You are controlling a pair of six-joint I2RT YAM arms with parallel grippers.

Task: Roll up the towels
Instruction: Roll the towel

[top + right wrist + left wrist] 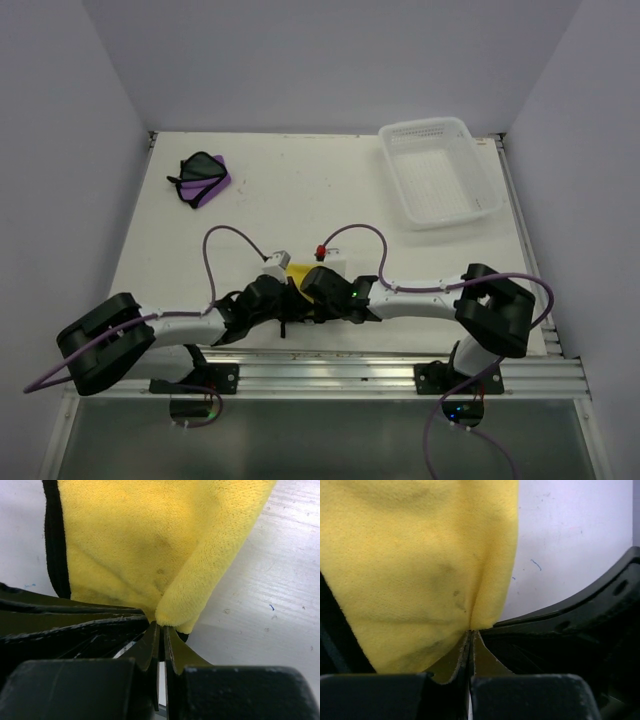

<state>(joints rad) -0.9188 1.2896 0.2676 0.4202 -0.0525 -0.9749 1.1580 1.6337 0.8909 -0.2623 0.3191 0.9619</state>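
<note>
- The yellow towel [296, 272] lies on the white table [300, 190] near its front edge. It sits between the two wrists, which hide most of it in the top view.
- The left gripper [470, 641] has its jaws pressed together on a pinch of the yellow cloth, which bunches into a crease right at the tips.
- The right gripper [161, 629] is clamped in the same way on a folded-over lip of the same towel. On that side a strip of black edging [52, 545] runs along one border.
- The purple towel [205, 178] sits crumpled at the far left of the table, well apart from both arms, with nothing touching it. The white perforated basket [424, 125] stands at the far right.
- Handling, as I judge it: the fabric is plush, light and limp (it creases wherever it is pinched), so it gives nothing stiff to push against. It should sag between two grips, and a roll will likely loosen unless the cloth is kept gently taut.
- Where to hold: both grips on one edge, spread toward its corners, so the cloth turns over evenly. The edging is probably firmer and less likely to slide out than a shallow pinch of fleece.
- The wrist views are too close to tell whether any turn of the roll is formed yet. The purple towel is plainly not rolled.
</note>
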